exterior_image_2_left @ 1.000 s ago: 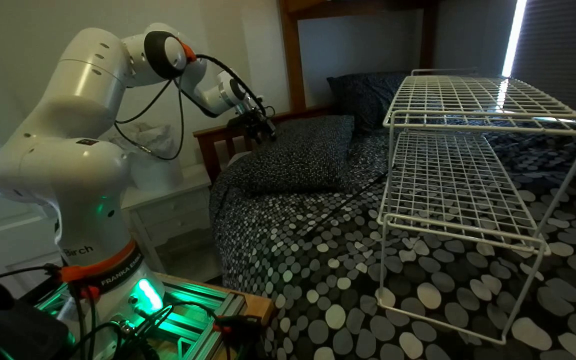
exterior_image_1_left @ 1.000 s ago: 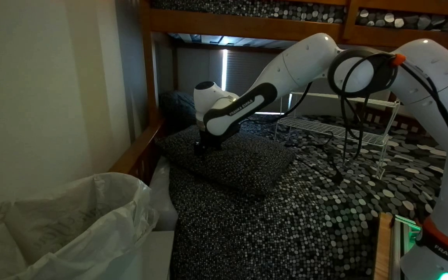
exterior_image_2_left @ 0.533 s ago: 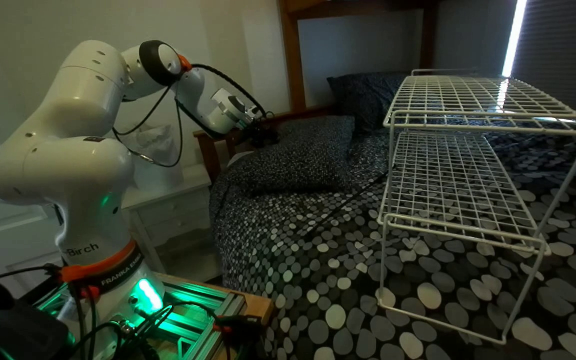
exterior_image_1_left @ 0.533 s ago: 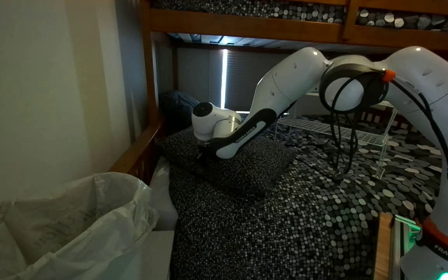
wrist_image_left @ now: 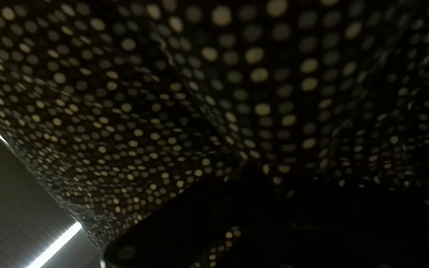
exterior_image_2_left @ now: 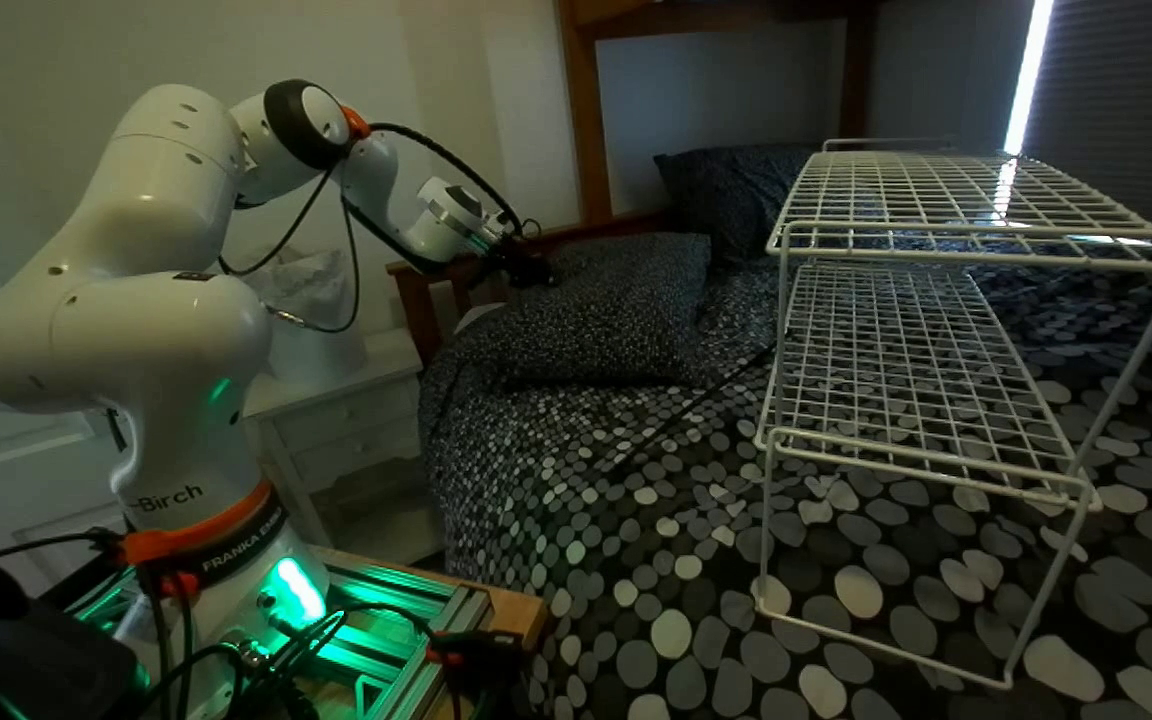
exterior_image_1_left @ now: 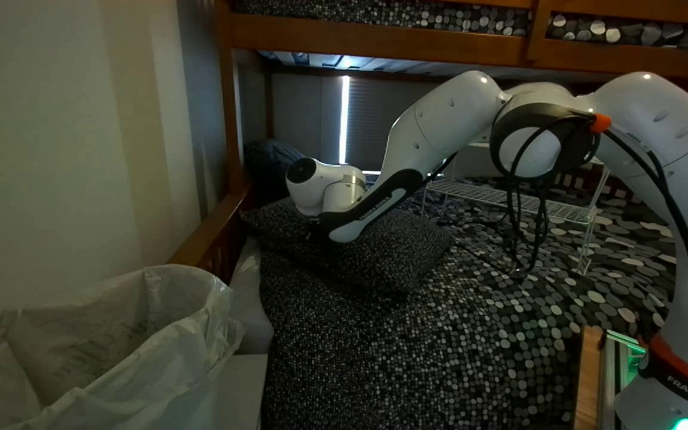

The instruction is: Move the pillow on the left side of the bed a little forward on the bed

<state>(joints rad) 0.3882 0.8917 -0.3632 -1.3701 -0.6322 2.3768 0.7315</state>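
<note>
Pillow (exterior_image_2_left: 616, 312) beside the wooden rail (exterior_image_1_left: 212, 236) looks pinched by the gripper (wrist_image_left: 266, 176), whose seemingly shallow bite could slip under hard pulling.

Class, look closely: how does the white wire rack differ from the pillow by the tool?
The rack is white, the pillow dark with small light dots.
The rack is open wire mesh, the pillow padded cloth.
The rack stands on legs, while the pillow lies down.
Both rest on the bed.
</note>
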